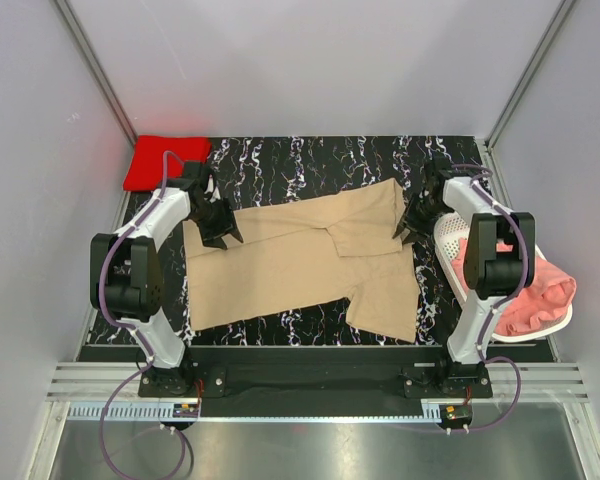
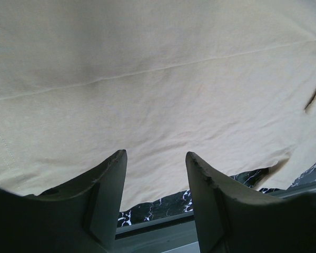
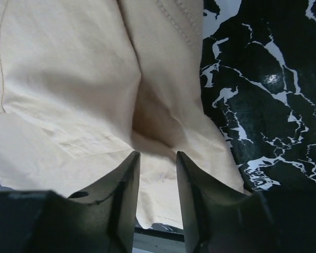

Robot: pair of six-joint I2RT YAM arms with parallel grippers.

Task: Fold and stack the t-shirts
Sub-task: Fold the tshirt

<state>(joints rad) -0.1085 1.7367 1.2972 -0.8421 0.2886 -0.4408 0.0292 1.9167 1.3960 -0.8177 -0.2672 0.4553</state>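
Observation:
A tan t-shirt (image 1: 300,262) lies spread and partly folded on the black marbled mat (image 1: 310,160). My left gripper (image 1: 220,224) stands at the shirt's upper left edge. In the left wrist view it (image 2: 155,155) is open, with tan cloth (image 2: 147,79) just beyond the tips. My right gripper (image 1: 411,226) is at the shirt's right edge. Its fingers (image 3: 158,155) stand apart over the cloth (image 3: 68,79), which puckers ahead of the tips. A folded red t-shirt (image 1: 163,162) lies at the back left. A pink t-shirt (image 1: 535,290) sits crumpled in the basket.
A white lattice basket (image 1: 448,248) lies at the right edge of the mat, beside the right arm. Grey walls enclose the table on three sides. Bare marbled mat (image 3: 263,79) shows to the right of the shirt's edge.

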